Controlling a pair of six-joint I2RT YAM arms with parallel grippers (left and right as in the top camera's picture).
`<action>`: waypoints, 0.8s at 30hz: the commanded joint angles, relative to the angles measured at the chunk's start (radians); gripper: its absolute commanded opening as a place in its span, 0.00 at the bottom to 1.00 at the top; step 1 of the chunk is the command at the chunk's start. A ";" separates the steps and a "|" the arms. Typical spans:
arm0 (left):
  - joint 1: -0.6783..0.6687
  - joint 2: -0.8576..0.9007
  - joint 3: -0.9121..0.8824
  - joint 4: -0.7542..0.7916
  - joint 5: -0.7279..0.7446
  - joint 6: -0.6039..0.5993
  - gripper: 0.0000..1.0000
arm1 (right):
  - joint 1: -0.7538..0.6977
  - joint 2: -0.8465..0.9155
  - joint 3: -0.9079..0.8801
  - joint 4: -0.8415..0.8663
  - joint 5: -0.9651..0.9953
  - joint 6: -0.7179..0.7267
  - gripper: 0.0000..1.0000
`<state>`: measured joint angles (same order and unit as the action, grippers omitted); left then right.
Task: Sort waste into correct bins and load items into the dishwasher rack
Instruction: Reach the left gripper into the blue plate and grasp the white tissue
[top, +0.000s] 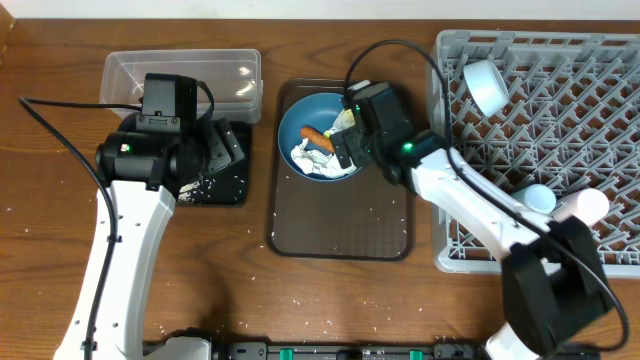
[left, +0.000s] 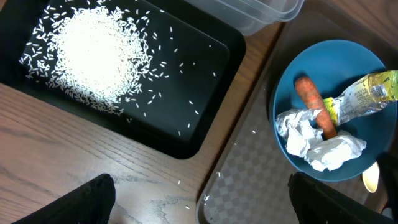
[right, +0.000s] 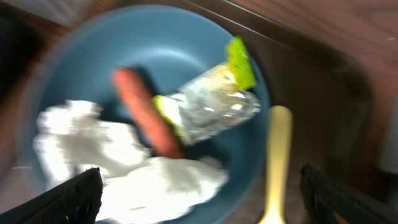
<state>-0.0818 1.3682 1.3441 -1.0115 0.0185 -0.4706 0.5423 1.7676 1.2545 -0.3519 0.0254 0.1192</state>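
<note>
Hovering above dark-blue dish (right: 186, 37) holding sausage (right: 143, 112), tissue (right: 93, 143) and wrapper (right: 211, 106), with right claw (right: 202, 199) spread; hanging above black tray (left: 202, 74) of rice grains (left: 93, 53), with left claw (left: 208, 202) spread too.

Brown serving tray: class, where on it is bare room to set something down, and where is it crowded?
Free: the brown serving tray's half nearer the robot, from the blue dish to the rim. Crowded: the far end, where the dish holds sausage, tissue and wrapper.

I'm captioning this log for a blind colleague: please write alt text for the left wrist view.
A black tray holding a heap of white rice fills the upper left; at right, a blue dish holds a sausage, crumpled tissue and a wrapper.
</note>
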 joint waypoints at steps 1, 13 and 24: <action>0.003 0.004 0.002 -0.002 -0.016 0.006 0.92 | -0.012 -0.081 0.002 -0.006 -0.158 0.101 0.99; 0.003 0.004 0.002 -0.002 -0.016 0.006 0.92 | -0.077 -0.122 0.002 -0.016 -0.237 0.116 0.94; -0.002 0.008 0.002 0.117 0.139 -0.026 0.89 | -0.381 -0.366 0.002 -0.163 -0.243 0.121 0.97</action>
<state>-0.0822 1.3682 1.3441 -0.9283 0.0532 -0.4824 0.2634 1.5059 1.2522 -0.4969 -0.2123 0.2268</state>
